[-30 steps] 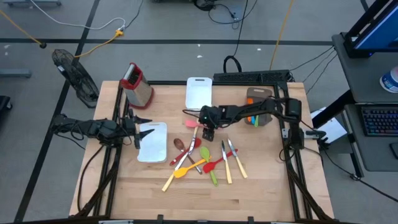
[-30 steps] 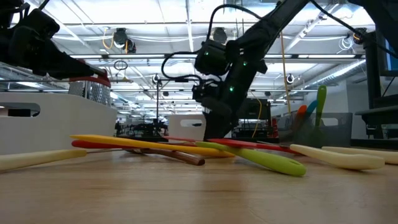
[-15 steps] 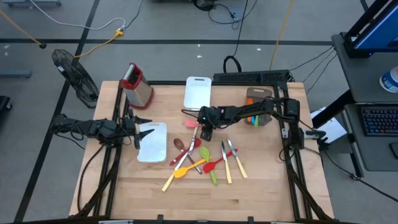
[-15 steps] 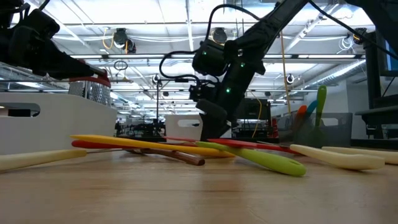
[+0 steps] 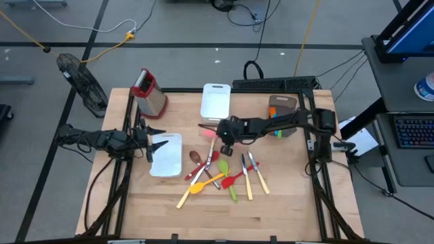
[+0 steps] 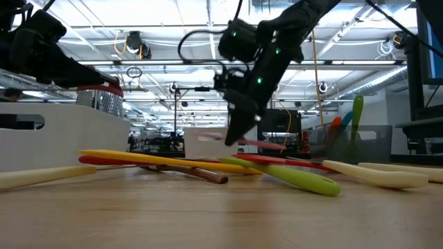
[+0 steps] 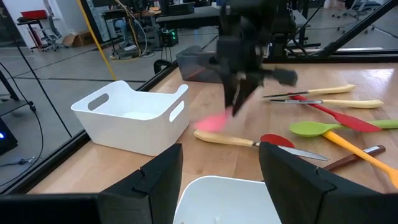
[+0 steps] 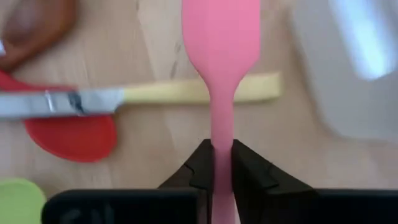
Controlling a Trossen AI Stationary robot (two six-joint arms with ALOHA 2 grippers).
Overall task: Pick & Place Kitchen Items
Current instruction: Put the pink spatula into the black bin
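From my seat the pink spatula is cut off at both ends in the right wrist view, and it's just a motion smear in the left wrist one. Behind it the white tray is a blur, and the green spoon is mostly cropped.

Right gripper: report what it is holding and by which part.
The right gripper is shut on the pink spatula, pinching its thin handle just below the blade. The left gripper is open and holds nothing, above a white tray.
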